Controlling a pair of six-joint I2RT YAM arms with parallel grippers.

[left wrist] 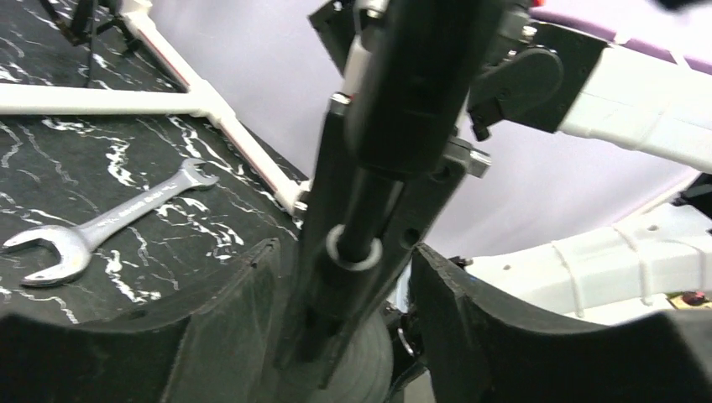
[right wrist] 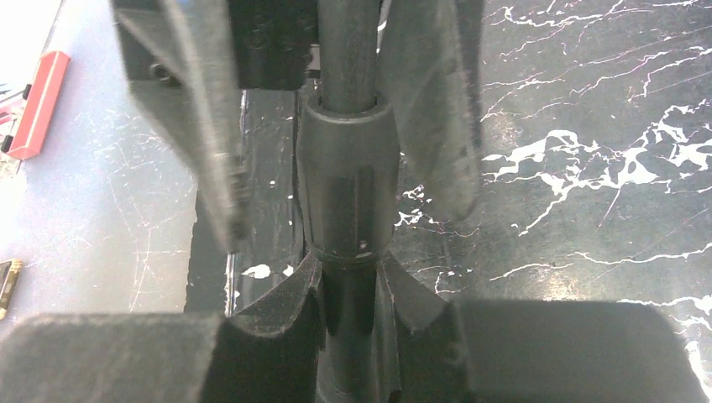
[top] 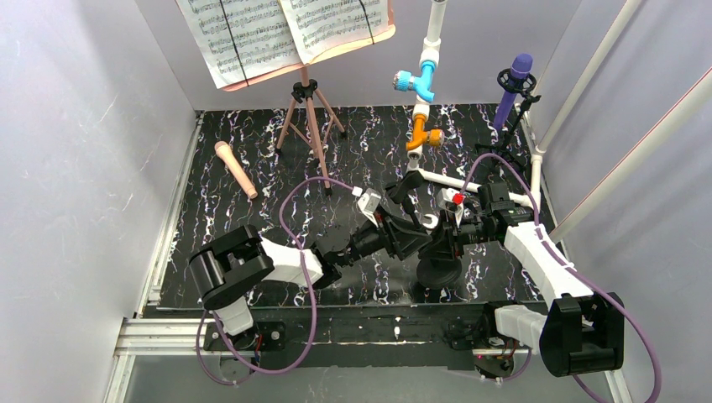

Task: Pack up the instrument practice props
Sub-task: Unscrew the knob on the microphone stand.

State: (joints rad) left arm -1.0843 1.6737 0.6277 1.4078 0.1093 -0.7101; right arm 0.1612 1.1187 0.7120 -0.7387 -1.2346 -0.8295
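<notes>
A black mic holder (top: 438,270) with a round base stands near the front middle of the table. My right gripper (right wrist: 351,277) is shut on its upright post (right wrist: 348,185). From the left, my left gripper (left wrist: 344,252) straddles the holder's lower stem (left wrist: 361,277); the left finger is close against it and a gap shows at the right finger, so it is open. A peach microphone (top: 235,168) lies at the left. The purple microphone (top: 514,84) sits in another black holder at the back right. White music sheets (top: 285,34) rest on the salmon-pink music rest, whose tripod legs (top: 309,117) stand at the back.
A silver wrench (left wrist: 101,227) lies on the marbled table beside the holder. A white pipe with a blue valve (top: 417,81) and an orange valve (top: 422,136) rises at the back centre. Its white floor tubes (left wrist: 101,99) run behind the grippers. Walls close in both sides.
</notes>
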